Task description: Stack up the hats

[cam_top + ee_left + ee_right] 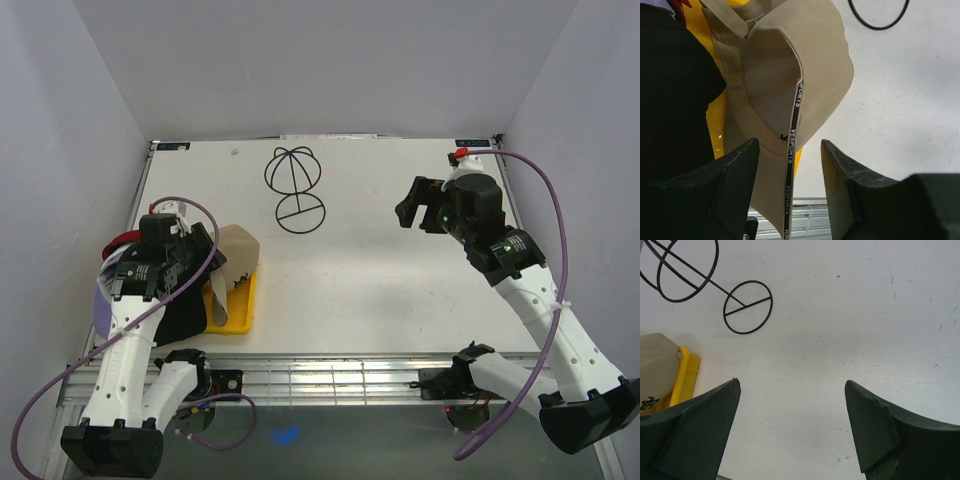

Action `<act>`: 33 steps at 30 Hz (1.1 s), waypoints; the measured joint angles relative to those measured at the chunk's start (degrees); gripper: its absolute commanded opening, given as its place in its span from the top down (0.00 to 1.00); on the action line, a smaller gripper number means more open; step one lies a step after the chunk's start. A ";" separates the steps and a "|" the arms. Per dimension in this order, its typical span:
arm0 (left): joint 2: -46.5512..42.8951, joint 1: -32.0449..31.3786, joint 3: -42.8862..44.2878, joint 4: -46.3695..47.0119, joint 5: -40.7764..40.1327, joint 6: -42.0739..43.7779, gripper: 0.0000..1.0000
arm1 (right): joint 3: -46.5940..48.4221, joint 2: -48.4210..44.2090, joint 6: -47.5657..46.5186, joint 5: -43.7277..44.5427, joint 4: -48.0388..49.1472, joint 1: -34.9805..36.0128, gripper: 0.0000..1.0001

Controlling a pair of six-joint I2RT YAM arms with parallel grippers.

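We hold the left gripper (790, 143) low over the heap of hats at the left edge of the worktop (400, 300). Its jaws are spread wide, and the taped inner seam of the tan cap (790, 65) runs straight down the gap between them. Nothing looks pinched yet: both fingers (730, 175) seem to stand off the fabric, though we cannot tell whether one brushes it. The tan cap lies uppermost, inside showing, tipped over the rim of the yellow tray (715, 125). That is likely why we line up on it first, since its band offers a thin edge that the jaws can close across.

Just to its left the black cap (675, 90) crowds the tray. In the overhead view a dark red cap (120, 243) and a lavender cap (103, 308) peep out from under the arm, so we judge the hats to be bunched rather than stacked in order.

We keep the right gripper (791, 385) well apart from all this, above bare worktop, with its jaws open and empty. There it stays clear of the left arm's reach, and it looks ready to take or steady a cap. The wire stand (293, 185) sits further back, away from the hats
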 measured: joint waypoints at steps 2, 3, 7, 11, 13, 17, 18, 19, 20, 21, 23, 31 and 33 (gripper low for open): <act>-0.13 0.00 -0.66 -0.22 0.33 0.00 0.42 | -0.46 0.04 0.04 0.02 0.17 0.00 0.10; -0.11 0.00 -0.90 -0.24 0.46 -0.22 0.44 | -0.79 -0.02 0.09 0.02 0.22 0.00 0.10; 0.37 0.00 -1.16 -0.35 1.14 -0.70 0.52 | -2.34 0.02 0.28 0.00 0.11 0.00 0.09; 1.75 0.00 -1.38 -0.26 1.68 -1.14 0.63 | -2.54 0.07 0.35 0.02 0.17 0.00 0.09; 2.45 0.00 -1.86 0.04 2.01 -1.40 0.70 | -2.54 0.17 0.35 0.02 0.17 0.00 0.09; 4.07 0.00 -2.32 0.24 3.15 -1.42 0.92 | -2.54 0.33 0.33 0.00 0.20 0.00 0.09; 4.39 0.00 -2.32 0.50 3.37 -1.16 1.00 | -2.54 0.33 0.33 -0.02 0.22 0.00 0.09; 4.52 -0.02 -2.27 0.50 3.50 -1.18 1.00 | -2.54 0.33 0.33 -0.07 0.22 0.00 0.09; 4.57 -0.02 -2.16 0.42 3.54 -1.16 1.00 | -2.54 0.33 0.35 -0.17 0.24 0.00 0.09; 4.68 -0.02 -1.81 0.11 3.63 -1.11 1.00 | -2.54 0.33 0.35 -0.20 0.26 0.00 0.09; 5.09 -0.02 -0.48 -0.66 3.96 -0.92 1.00 | -2.56 0.33 0.35 -0.24 0.55 0.00 0.09; 5.33 -0.02 5.57 -1.95 6.69 -1.42 1.00 | -2.58 1.18 0.35 -0.90 1.92 0.00 0.08; 5.33 -0.02 6.58 -1.99 7.91 -1.92 1.00 | -2.58 1.53 0.35 -1.07 1.90 0.00 0.08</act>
